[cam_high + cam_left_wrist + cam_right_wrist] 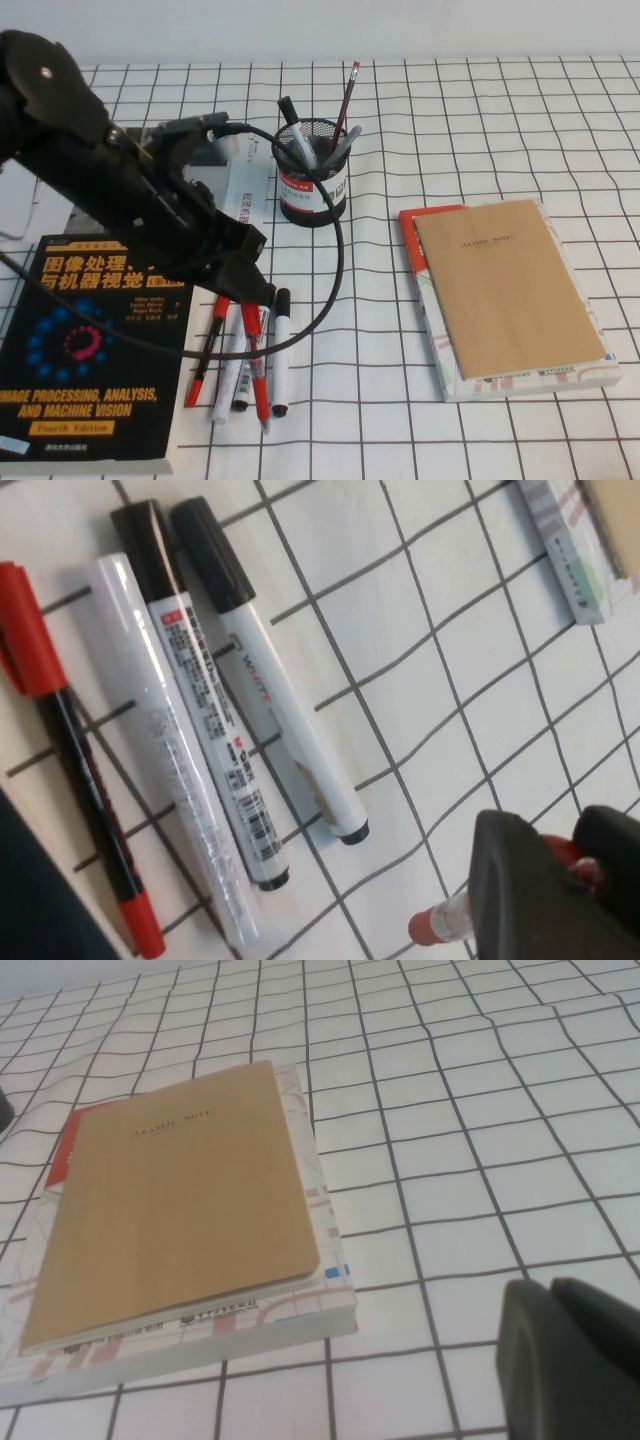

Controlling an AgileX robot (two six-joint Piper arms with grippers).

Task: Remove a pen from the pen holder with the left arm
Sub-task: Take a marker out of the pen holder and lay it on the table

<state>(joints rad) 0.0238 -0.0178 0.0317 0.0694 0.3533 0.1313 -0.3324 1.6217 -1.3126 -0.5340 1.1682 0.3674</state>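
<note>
Well, we had the left gripper [248, 278] down low in the middle-left of the high view, its fingers clamped on a red-and-white marker [440, 923] whose red end poked out below the jaws in the left wrist view. The pen holder [312, 190] stood apart at upper centre with several pens in it, so we judged the pull-out itself done and the put-down in hand. Just beside the held marker lay a row of pens [240, 360] on the checked cloth: a thin red pen [90, 780], a clear-barrelled one [165, 750] and two black-capped markers [285, 730], side by side. Whether the held marker was touching the cloth we could not say. The next move, as we read it, called for easing it flat next to that row, letting the jaws part, then lifting straight up so nothing got nudged. The right gripper [575, 1360] hung over bare cloth near the tan notebook [170, 1210], out of the high view; its state we could not tell.
</note>
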